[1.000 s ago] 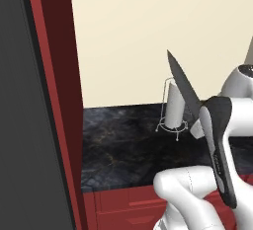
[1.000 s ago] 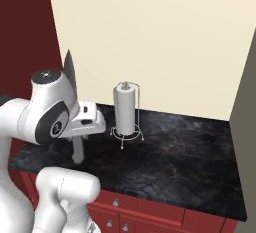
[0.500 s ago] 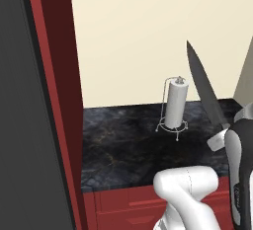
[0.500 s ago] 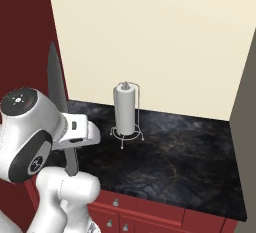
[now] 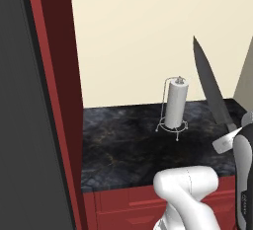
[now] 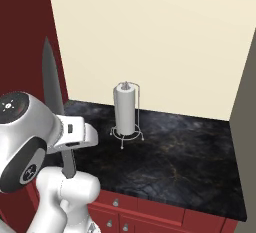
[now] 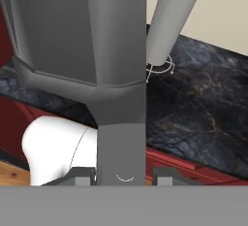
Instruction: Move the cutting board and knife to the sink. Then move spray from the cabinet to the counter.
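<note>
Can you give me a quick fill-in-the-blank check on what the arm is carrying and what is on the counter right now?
1. The gripper is shut on the ____.
2. In the base views the blade points ____.
3. The paper-towel roll stands upright in a wire ____.
4. It rests on the black ____, with red drawer fronts below.

Missing words: knife; up; stand; counter
</note>
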